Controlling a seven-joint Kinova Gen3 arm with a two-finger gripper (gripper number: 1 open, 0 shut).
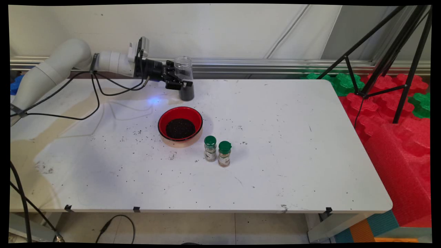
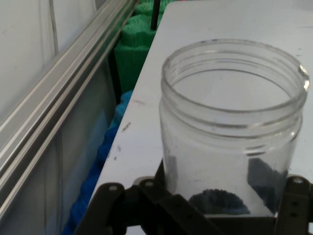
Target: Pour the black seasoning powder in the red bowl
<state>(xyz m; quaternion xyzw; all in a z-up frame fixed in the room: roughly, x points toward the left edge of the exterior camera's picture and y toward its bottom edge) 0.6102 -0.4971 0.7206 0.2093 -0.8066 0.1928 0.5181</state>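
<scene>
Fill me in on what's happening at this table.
The arm's claw is shut on a clear lidless jar with dark grains at its bottom, held upright near the table's far edge. In front of it sits a red bowl of dark grains, with two green-capped spice jars beside it and grains scattered around.

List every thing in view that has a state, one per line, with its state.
tool: shut on clear jar.
clear jar: upright, lidless, dark grains at its bottom.
red bowl: upright, dark grains inside.
left spice bottle: upright, green cap on.
right spice bottle: upright, green cap on.
</scene>
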